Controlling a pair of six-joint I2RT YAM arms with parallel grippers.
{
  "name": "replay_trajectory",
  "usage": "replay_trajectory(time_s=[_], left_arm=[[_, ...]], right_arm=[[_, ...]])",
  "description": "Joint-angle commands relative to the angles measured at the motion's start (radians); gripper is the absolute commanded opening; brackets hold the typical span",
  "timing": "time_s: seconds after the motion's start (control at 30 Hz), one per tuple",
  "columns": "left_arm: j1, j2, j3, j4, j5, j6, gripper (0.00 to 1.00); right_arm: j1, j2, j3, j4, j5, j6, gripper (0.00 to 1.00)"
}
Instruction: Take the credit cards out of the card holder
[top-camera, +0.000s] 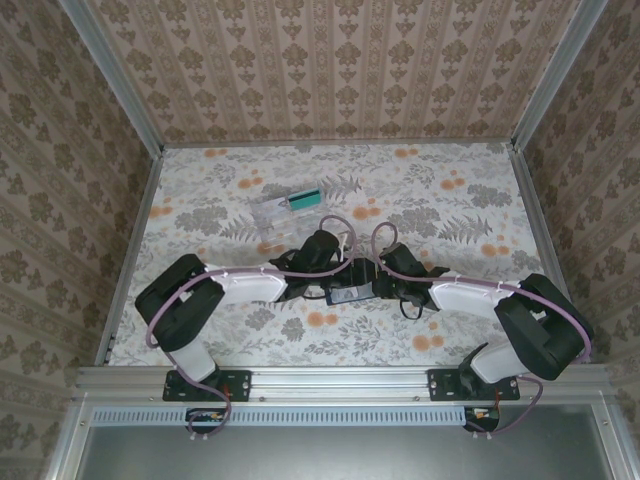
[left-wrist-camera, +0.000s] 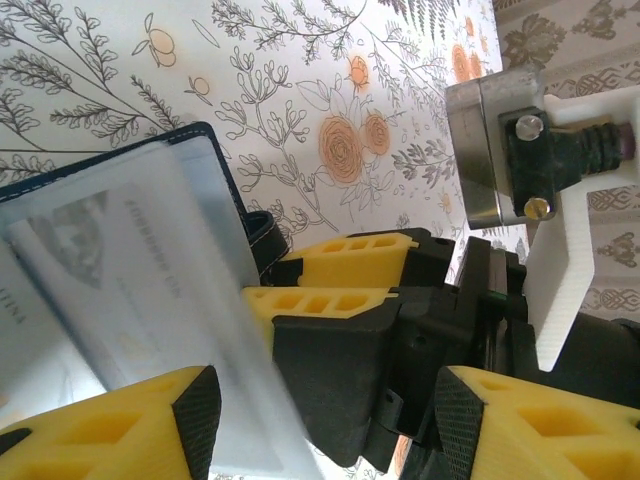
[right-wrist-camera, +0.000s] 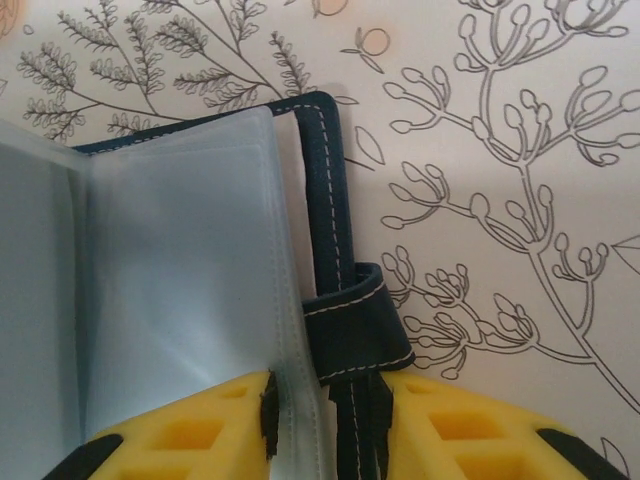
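Observation:
The card holder (right-wrist-camera: 330, 220), dark navy with clear grey-blue sleeves, lies open on the floral table. My right gripper (right-wrist-camera: 325, 425) is part open around its stitched right edge, just below the strap loop. In the left wrist view a pale card (left-wrist-camera: 130, 260) shows inside a clear sleeve of the card holder (left-wrist-camera: 215, 150). My left gripper (left-wrist-camera: 328, 420) stands open, with that sleeve beside its left finger and the right gripper's yellow fingers (left-wrist-camera: 340, 300) in the gap. From above, both grippers meet over the card holder (top-camera: 350, 294). A teal credit card (top-camera: 303, 198) lies at the clear box.
A clear plastic box (top-camera: 275, 212) stands on the table behind the grippers, left of centre. Patterned walls with metal frame posts (top-camera: 135, 250) close in the table on three sides. The right arm's wrist camera mount (left-wrist-camera: 520, 150) hangs close above the left gripper.

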Motion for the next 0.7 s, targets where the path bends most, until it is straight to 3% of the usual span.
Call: replay_trajectory(time_s=[0.0,0.1,0.33,0.67], left_arm=[[-0.009,0.025,0.031,0.031,0.022,0.021,0.63],[-0.008,0.016,0.023,0.019,0.010,0.021,0.64],[0.007,-0.030,-0.032,-0.047,-0.091,0.012,0.63],[0.038,-0.048,-0.135,-0.049,-0.128,-0.034,0.61]], right_arm=[[-0.004,-0.024,-0.040,-0.085,0.048,0.032,0.34],[-0.034,-0.115,-0.060,-0.128,0.094,0.046,0.35],[-0.056,-0.230,-0.039,-0.161,0.071,0.009,0.36],[-0.053,-0.067,0.054,-0.094,-0.087,-0.062,0.27]])
